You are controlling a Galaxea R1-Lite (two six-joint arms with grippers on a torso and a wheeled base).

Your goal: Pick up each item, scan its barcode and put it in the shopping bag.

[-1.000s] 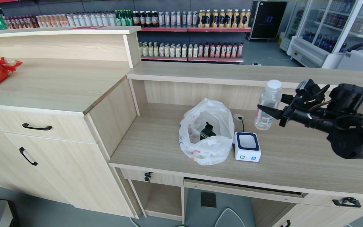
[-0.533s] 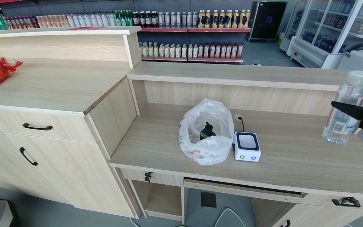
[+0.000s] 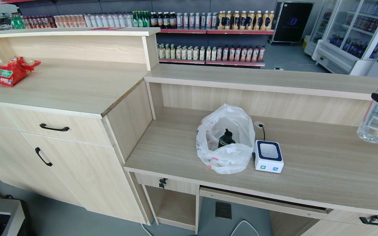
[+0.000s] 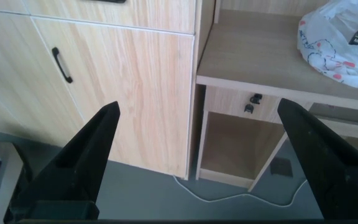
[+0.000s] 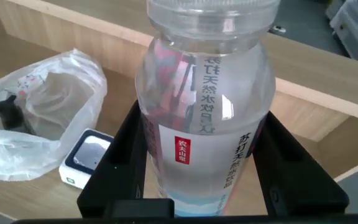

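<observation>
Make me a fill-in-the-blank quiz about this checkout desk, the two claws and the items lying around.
1. The right claw holds one item, the water ___.
2. The left claw is ___, with nothing in it.
3. The red snack packet lies on the counter to the robot's ___.
4. Beside the shopping bag on the desk stands the ___.
Missing words: bottle; open; left; scanner.

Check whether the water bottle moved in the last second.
Yes. The water bottle went right, from just beside the scanner out to the desk's right end.
</observation>
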